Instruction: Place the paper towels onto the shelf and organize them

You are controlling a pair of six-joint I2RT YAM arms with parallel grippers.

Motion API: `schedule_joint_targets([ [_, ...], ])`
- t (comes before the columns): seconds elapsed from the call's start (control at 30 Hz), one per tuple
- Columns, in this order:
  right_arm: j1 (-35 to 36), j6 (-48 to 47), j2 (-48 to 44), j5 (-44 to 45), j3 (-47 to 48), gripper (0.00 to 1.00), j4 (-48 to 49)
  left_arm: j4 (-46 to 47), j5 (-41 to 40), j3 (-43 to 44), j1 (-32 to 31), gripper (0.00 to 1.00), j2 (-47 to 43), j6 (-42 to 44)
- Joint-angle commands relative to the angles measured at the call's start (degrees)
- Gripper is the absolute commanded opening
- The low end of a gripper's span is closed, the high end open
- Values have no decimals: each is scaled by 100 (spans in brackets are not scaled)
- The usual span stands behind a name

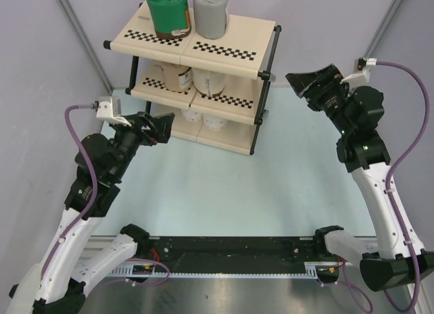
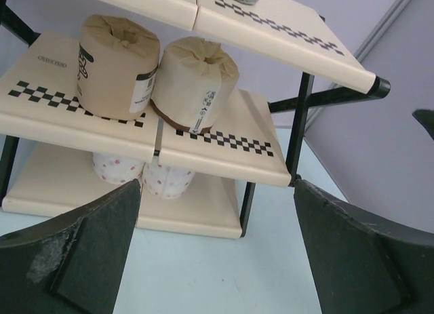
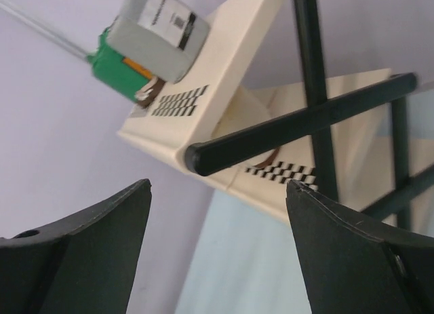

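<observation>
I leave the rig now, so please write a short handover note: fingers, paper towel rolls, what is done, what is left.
Left gripper: fingers open, empty, near the left front of the three-tier beige plastic shelf.
Right gripper: fingers open, empty, beyond its right end.
Top: green-wrapped roll, grey roll. Middle: two tan paper rolls. Bottom: two white dotted rolls.
Done: all six shelved.
Left: maybe straighten the right tan roll, which looks tilted.

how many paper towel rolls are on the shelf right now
6: green roll and grey roll on the top tier of the shelf; two tan rolls on the middle tier; two white rolls on the bottom tier, partly hidden under the middle panel.
</observation>
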Motion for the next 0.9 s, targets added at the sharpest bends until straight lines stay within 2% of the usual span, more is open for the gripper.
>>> schedule_joint_targets([
  [0.0,-181,1202,307,-1466,-25,85,1404,-88,180,-73,49,99,-104,-158],
  [0.13,-313,1597,579,-1817,-34,85,1299,-228,75,-73,40,99,-218,-87],
  [0.23,-339,1476,598,-1889,-52,85,1229,-273,13,-82,40,99,-271,-52],
  [0.3,-348,810,528,-1819,-52,85,1053,-273,30,-82,40,99,-297,-61],
  [0.37,-340,-136,388,-1398,-104,86,264,-273,30,-108,40,99,-306,-78],
  [0.43,-340,-632,238,-855,-297,86,-245,-255,48,-152,40,99,-332,-105],
  [0.53,-340,-1161,-26,-449,-964,85,-442,-220,83,-258,40,99,-350,-184],
  [0.6,-313,-1258,-245,-438,-1524,84,-276,-176,136,-328,40,99,-341,-236],
  [0.73,-191,-1373,-343,-667,-2133,84,733,-132,232,-372,40,98,-324,-324],
  [0.87,134,-1645,-45,-606,-2214,84,1385,-167,250,-363,40,98,-350,-333],
])
